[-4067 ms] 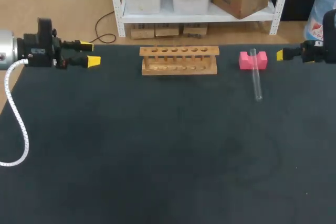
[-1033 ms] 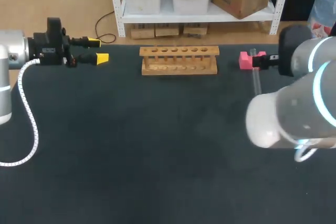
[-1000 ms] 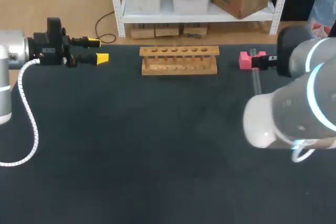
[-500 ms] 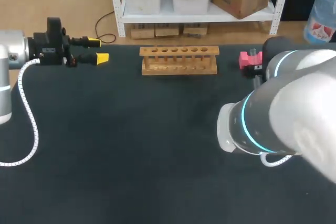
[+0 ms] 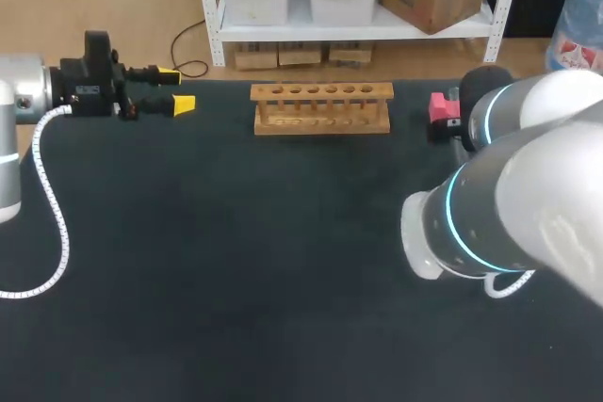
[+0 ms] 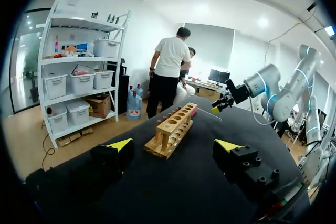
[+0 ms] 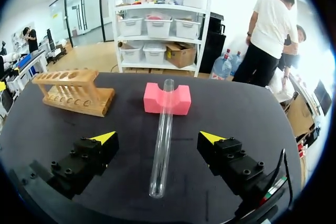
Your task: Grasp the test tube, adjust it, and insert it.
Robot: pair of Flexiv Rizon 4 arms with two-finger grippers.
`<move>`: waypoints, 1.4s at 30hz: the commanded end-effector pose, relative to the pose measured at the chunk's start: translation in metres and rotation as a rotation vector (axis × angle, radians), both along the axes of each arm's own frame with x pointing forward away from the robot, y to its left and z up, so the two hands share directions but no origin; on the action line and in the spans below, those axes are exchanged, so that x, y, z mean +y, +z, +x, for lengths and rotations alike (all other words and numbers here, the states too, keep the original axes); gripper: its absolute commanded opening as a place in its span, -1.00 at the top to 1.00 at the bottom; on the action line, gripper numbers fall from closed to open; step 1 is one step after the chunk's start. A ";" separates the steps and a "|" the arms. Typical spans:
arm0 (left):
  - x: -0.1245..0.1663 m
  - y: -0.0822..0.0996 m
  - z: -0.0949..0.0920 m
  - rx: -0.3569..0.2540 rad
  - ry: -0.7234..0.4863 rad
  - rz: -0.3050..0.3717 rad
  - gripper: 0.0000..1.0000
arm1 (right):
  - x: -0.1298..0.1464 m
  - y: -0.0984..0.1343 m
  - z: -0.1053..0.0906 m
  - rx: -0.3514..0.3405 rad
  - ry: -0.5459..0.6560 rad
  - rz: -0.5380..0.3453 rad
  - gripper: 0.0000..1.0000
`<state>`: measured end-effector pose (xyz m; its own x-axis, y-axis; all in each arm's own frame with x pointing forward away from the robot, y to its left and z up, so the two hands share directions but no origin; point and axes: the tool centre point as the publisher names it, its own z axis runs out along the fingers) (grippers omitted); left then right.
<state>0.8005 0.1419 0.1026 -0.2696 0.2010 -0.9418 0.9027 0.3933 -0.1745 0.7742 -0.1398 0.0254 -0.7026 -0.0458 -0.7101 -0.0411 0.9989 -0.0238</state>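
Note:
A clear glass test tube [image 7: 161,140] lies on the black table, its far end resting in the notch of a pink foam block [image 7: 178,103]. My right gripper [image 7: 158,138] hovers over the tube, open, one finger on either side and neither touching it. In the head view my right arm [image 5: 513,204] covers the tube and this gripper; only the pink block's [image 5: 439,107] left part and a bit of the gripper show. The wooden rack [image 5: 321,107] stands at the table's far middle. My left gripper [image 5: 176,88] is open and empty at the far left, pointing at the rack [image 6: 173,128].
The black table [image 5: 245,261] stretches wide in front of the rack. The rack [image 7: 73,92] stands off to the side of the right gripper, beyond its left finger. My right arm [image 6: 262,85] shows past the rack in the left wrist view.
My right arm has swung in from the right edge and over the tube, its bulk now hiding the tube in the head view. The left gripper shifted slightly right earlier, then kept still.

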 end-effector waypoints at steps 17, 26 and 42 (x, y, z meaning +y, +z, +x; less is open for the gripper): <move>0.000 -0.001 -0.001 -0.005 0.002 -0.003 -1.00 | -0.007 -0.031 0.021 0.044 0.123 0.122 -1.00; 0.000 -0.001 -0.001 -0.005 0.002 -0.003 -1.00 | -0.011 -0.033 0.028 0.043 0.124 0.113 0.00; 0.000 -0.001 -0.001 -0.005 0.002 -0.003 -1.00 | -0.011 -0.040 0.028 0.071 0.125 0.105 0.65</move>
